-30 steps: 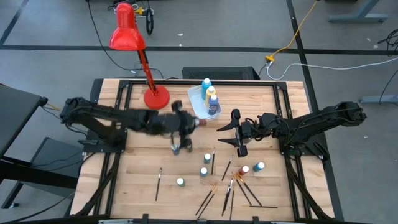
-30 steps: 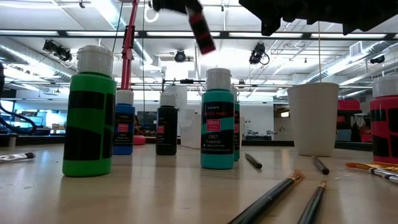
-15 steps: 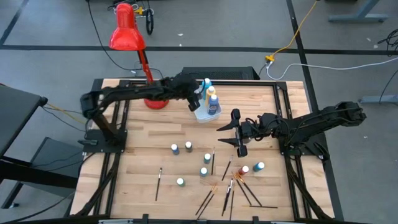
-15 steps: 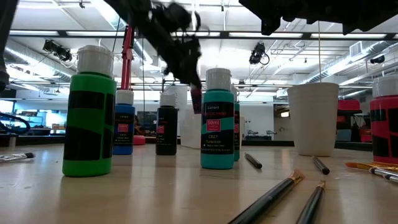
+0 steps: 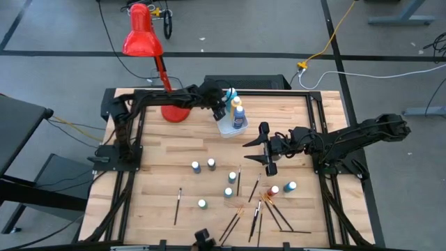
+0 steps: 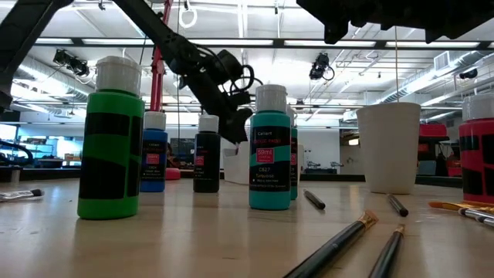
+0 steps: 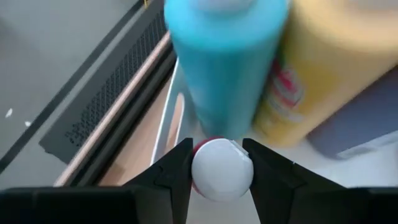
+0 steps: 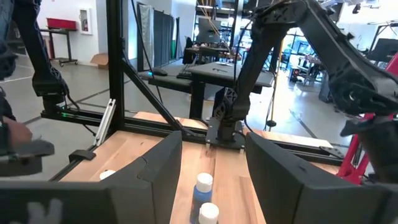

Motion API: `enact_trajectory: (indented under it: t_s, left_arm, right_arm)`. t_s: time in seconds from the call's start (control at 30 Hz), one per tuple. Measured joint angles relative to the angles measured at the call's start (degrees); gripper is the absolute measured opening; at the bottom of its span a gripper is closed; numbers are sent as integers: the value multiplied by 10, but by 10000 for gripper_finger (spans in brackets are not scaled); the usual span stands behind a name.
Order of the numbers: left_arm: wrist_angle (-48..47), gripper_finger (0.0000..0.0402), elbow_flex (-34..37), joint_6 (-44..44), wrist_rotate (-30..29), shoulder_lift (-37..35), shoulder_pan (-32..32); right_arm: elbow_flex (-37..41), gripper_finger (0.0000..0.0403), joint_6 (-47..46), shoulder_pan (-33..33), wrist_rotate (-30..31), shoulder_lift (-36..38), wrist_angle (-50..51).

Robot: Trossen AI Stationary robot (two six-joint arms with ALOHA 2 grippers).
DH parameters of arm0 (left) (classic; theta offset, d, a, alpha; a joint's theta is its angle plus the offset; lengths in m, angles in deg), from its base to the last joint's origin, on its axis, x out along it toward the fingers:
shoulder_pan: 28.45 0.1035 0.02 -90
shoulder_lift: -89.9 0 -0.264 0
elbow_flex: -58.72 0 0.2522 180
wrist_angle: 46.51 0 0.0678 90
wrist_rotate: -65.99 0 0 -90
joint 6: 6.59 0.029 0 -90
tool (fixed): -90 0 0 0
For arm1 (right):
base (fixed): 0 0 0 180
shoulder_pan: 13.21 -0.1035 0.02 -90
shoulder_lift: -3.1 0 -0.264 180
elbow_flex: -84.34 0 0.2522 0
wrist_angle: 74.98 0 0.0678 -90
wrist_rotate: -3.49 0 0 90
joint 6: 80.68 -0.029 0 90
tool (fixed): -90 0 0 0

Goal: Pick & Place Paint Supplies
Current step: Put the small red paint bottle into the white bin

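Left claw [image 7: 221, 163] grips a white-capped red paint bottle [image 7: 220, 170] over the white rectangular tub [image 5: 224, 115] near the desk's far edge; right claw [image 5: 260, 148] waits mid-desk, fingers apart.

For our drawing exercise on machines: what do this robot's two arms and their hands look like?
Both arms are dark, nearly black, built of slim jointed segments. The left arm shows looping black cables near its wrist in the low view. The right arm looks alike at its joints. Each hand ends in two broad, dark, flat-faced fingers; no markings are legible.
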Motion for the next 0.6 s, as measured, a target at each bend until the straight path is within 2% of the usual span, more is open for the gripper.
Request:
enact_trajectory:
  t_s: [0.23,0.43,0.6]
  left_arm:
    - [29,147,-2,31,10,16,8]
    - [57,176,-1,35,10,18,10]
    - [32,199,0,30,18,5,6]
  right_arm:
    - [0,178,0,0,0,0,0]
    - [0,178,0,0,0,0,0]
    - [0,178,0,0,0,0,2]
